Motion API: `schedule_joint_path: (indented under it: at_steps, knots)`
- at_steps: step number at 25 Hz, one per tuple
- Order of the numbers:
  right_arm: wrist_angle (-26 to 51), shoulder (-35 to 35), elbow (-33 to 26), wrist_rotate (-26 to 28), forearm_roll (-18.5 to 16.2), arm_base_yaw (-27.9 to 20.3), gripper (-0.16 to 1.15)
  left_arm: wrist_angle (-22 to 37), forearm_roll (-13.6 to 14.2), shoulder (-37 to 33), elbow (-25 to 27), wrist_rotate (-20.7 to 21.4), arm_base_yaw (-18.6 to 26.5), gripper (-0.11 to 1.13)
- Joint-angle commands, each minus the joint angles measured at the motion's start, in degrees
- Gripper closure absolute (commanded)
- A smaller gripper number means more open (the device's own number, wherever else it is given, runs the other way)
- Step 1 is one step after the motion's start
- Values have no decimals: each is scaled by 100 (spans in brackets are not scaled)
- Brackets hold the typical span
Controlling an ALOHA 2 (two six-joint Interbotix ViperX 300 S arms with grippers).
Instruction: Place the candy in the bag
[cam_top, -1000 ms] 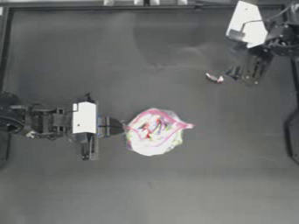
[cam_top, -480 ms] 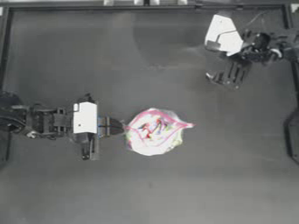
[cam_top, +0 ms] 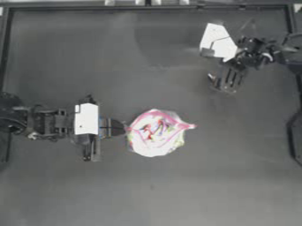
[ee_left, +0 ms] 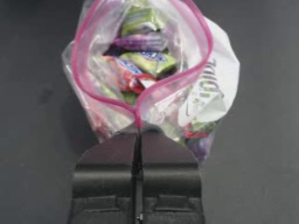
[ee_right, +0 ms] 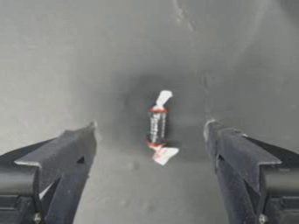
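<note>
Candy (ee_right: pixel 158 127) lies on the worktop (cam_top: pixel 70 53) between the spread, empty fingers of the right gripper (ee_right: pixel 151 135), untouched; centre over its middle, descend until the tips nearly meet the surface, then close across its narrow body; left gripper (ee_left: pixel 139 131) fingers are clenched on the bag (ee_left: pixel 146 74) mouth rim, holding it agape.

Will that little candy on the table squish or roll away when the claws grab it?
The candy looks tiny and thin, so it is probably very light. Its twisted wrapper ends stick out and would likely stop it rolling far. The wrapper looks smooth, so it might slip or turn as the open right gripper shuts around it.
</note>
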Motion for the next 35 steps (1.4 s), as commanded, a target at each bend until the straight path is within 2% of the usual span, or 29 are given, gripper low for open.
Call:
schedule_joint_path:
  at_steps: [1, 18, 26, 29, 35]
  knots:
    - [-35, 62, -97, -9, 0, 9, -1, -70, 0, -88, -88, 0, 0, 97]
    - [9, 457, -255, -202, 53, -53, -1, -88, 0, -62, -97, 0, 0, 97]
    - [35, 606, -299, -396, 237, -105, 2, -88, 0, -53, -97, 0, 0, 97]
    - [53, 642, -290, -466, 299, -105, 13, -88, 0, -44, -97, 0, 0, 97]
    - [70, 773, -264, -501, 299, -176, 48, -88, 0, -18, -97, -9, 0, 97]
